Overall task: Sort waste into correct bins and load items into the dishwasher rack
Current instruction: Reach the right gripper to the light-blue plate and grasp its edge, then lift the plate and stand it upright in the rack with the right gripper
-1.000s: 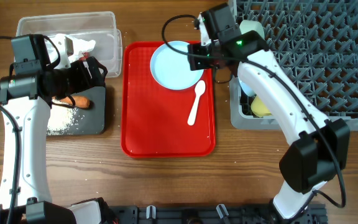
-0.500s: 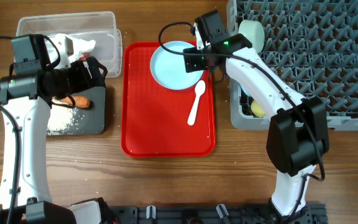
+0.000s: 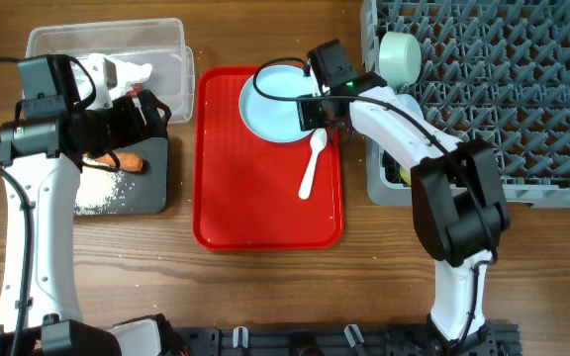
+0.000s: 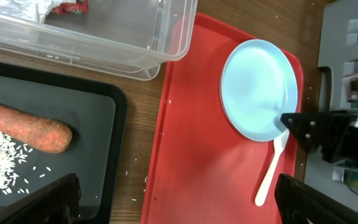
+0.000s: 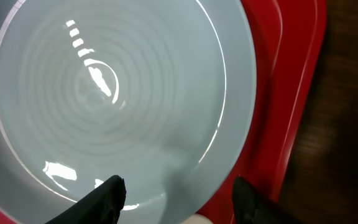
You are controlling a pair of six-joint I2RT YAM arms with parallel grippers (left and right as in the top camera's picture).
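The pale blue plate (image 3: 275, 102) (image 5: 117, 93) lies at the far end of the red tray, with the white spoon (image 3: 312, 163) (image 4: 271, 168) just beside it. My right gripper (image 3: 317, 111) (image 5: 179, 186) hangs open over the plate's edge nearest the spoon, holding nothing. Over the black tray (image 3: 156, 188), my left gripper (image 3: 132, 119) (image 4: 179, 199) is wide open and empty. A carrot piece (image 3: 127, 161) (image 4: 23, 127) and rice grains (image 3: 97, 193) lie on that tray. The napkin (image 3: 127, 74) sits in the clear tub (image 3: 176, 49). A mint bowl (image 3: 401, 54) stands in the grey rack (image 3: 522, 99).
The red serving tray (image 3: 255, 208) lies between the bins and the rack, its near half bare. The rack's front wall (image 3: 384, 188) rises close to the tray's right rim. A few loose grains lie on the wood by the black tray (image 4: 148, 180).
My right gripper has come down over the plate's edge and its jaws have narrowed a little. The left arm has not moved.
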